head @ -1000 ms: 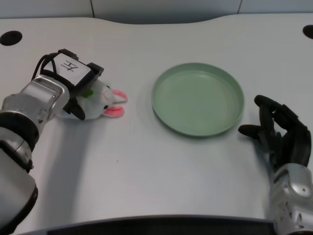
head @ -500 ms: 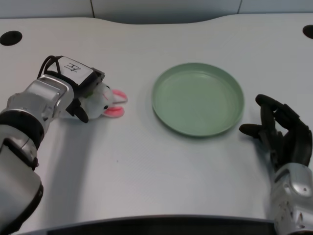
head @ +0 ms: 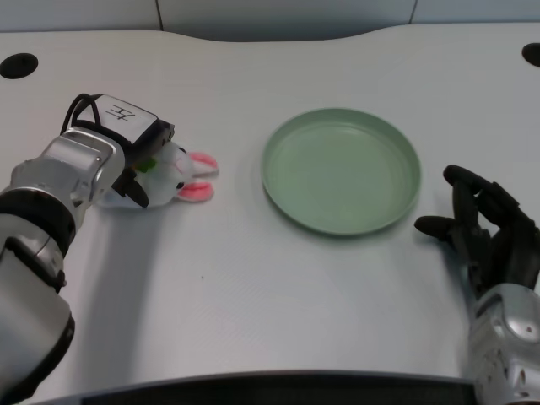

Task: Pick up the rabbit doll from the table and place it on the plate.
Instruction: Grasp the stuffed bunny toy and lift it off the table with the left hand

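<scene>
Fingers [head: 135, 187] of the left hand [head: 131, 148] curl down around the soft white rabbit doll [head: 173, 173], still closing on it, not yet holding it. Bunny lies on the smooth white table [head: 253, 278], pink ears pointing toward the round green plate [head: 341, 169] nearby. That plate has a low rim and looks hard and shiny.

This looks like a robot test lab: a plain white tabletop [head: 253, 278] with round black cable holes at 10 o'clock [head: 18, 65] and 2 o'clock [head: 531, 54]
</scene>
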You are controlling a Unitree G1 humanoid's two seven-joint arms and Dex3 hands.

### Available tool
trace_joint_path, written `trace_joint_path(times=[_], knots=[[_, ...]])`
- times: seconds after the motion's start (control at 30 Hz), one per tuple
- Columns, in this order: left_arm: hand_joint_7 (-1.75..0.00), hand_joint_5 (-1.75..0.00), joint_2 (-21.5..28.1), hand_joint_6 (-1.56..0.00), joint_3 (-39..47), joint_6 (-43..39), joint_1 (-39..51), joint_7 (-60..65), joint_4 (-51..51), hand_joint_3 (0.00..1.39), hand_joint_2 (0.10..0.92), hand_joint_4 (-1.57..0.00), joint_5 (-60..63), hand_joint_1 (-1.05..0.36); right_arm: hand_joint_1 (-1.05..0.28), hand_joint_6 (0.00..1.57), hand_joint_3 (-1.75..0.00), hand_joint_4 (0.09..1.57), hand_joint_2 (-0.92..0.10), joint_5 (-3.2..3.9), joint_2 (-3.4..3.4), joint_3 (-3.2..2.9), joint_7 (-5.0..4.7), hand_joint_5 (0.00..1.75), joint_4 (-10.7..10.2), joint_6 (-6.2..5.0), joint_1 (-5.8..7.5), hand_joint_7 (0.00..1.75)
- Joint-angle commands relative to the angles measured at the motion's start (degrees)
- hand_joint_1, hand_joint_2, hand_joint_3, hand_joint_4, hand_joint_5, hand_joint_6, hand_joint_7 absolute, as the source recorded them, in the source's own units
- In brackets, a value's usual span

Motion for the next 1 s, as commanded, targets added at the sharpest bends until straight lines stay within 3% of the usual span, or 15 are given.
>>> trace_joint_path(times=[0.03, 0.1, 0.2, 0.3, 0.37, 0.47, 0.53, 0.6, 0.77, 0.8, 0.87, 0.9, 0.93, 1.0], knots=[[-0.07, -0.36, 1.15, -0.67, 0.21, -1.2, 1.39, 2.86, 0.64, 0.0, 0.813, -0.59, -0.18, -0.52, -0.33, 0.78, -0.27, 0.8, -0.92, 0.18, 0.1, 0.04, 0.29, 1.11, -1.44, 0.63, 1.05, 0.44], [-0.14, -0.83, 1.61, -0.85, 0.08, -2.09, 2.09, 6.16, 0.74, 0.0, 0.791, -0.58, 0.04, -0.45, -0.33, 0.78, -0.27, 0.8, -0.92, 0.44, 0.11, 0.01, 0.45, 1.11, -1.88, 0.9, 1.27, 0.45], [-0.33, -1.16, 1.96, -0.89, -0.88, -2.64, 2.51, 9.86, 1.1, 0.0, 0.798, -0.56, 1.09, -0.39, -0.33, 0.78, -0.27, 0.78, -0.92, 0.54, 0.05, 0.04, 0.44, 1.11, -2.25, 1.23, 1.43, 0.45], [-0.91, -1.57, 1.95, -0.7, -1.98, -1.91, 2.83, 13.65, 1.57, 0.0, 0.836, -0.59, 2.38, -0.3, -0.33, 0.78, -0.27, 0.79, -0.92, 0.37, 0.07, 0.17, 0.14, 1.1, -2.97, 1.92, 1.58, 0.45], [-1.01, -1.69, 1.95, -0.65, -2.36, -1.57, 2.94, 15.76, 1.66, 0.0, 0.822, -0.61, 2.94, -0.31, -0.32, 0.78, -0.27, 0.79, -0.92, 0.66, 0.18, 0.0, 0.27, 1.1, -3.15, 2.08, 1.55, 0.45], [-0.91, -1.74, 2.13, -0.73, -2.37, -2.16, 2.99, 17.68, 1.7, 0.0, 0.783, -0.72, 2.98, -0.33, -0.32, 0.78, -0.27, 0.79, -0.92, 0.59, 0.15, -0.04, 0.38, 1.1, -2.84, 1.87, 1.46, 0.46], [-0.65, -1.75, 2.39, -0.87, -2.34, -3.23, 2.83, 17.47, 1.75, 0.01, 0.806, -0.83, 2.79, -0.32, -0.32, 0.77, -0.27, 0.79, -0.92, 0.47, 0.05, -0.02, 0.49, 1.1, -2.44, 1.65, 1.36, 0.45], [-0.56, -1.75, 2.48, -0.92, -2.06, -3.86, 2.59, 16.33, 1.83, 0.01, 0.831, -0.85, 2.36, -0.27, -0.32, 0.78, -0.28, 0.78, -0.92, 0.23, -0.04, 0.06, 0.34, 1.1, -2.14, 1.63, 1.21, 0.46], [-0.53, -1.75, 2.8, -0.95, 0.7, -6.12, 2.92, 18.04, 1.45, 0.01, 0.834, -0.82, -0.32, -0.2, -0.32, 0.77, -0.27, 0.78, -0.92, 0.44, 0.02, -0.14, 0.55, 1.11, -1.06, 1.01, 0.72, 0.46], [-0.72, -1.75, 2.85, -0.9, 1.68, -6.52, 2.86, 17.73, 1.34, 0.01, 0.853, -0.83, -1.27, -0.19, -0.33, 0.77, -0.27, 0.79, -0.92, 0.37, 0.03, -0.16, 0.36, 1.11, -0.8, 1.05, 0.56, 0.46], [-1.28, -1.75, 2.97, -0.69, 3.29, -7.04, 2.65, 16.77, 1.1, 0.01, 0.895, -0.83, -2.95, -0.18, -0.33, 0.78, -0.25, 0.8, -0.92, 0.09, 0.0, -0.07, 0.02, 1.11, -0.33, 1.0, 0.28, 0.46], [-1.42, -1.75, 2.95, -0.64, 5.08, -7.67, 2.8, 16.57, 0.78, 0.01, 0.904, -0.84, -4.8, -0.18, -0.33, 0.78, -0.25, 0.8, -0.92, -0.05, -0.01, -0.01, -0.11, 1.1, -0.17, 0.99, 0.16, 0.46], [-1.51, -1.75, 2.92, -0.61, 6.64, -8.1, 2.94, 16.41, 0.48, 0.01, 0.913, -0.82, -6.38, -0.16, -0.33, 0.78, -0.25, 0.8, -0.92, -0.15, 0.0, 0.04, -0.21, 1.1, -0.03, 0.91, 0.06, 0.46], [-1.48, -1.75, 2.92, -0.61, 9.86, -9.06, 3.16, 15.47, -0.33, 0.01, 0.917, -0.81, -9.65, -0.15, -0.33, 0.78, -0.26, 0.8, -0.92, -0.34, -0.03, 0.15, -0.2, 1.11, 0.4, 0.47, -0.15, 0.46]])
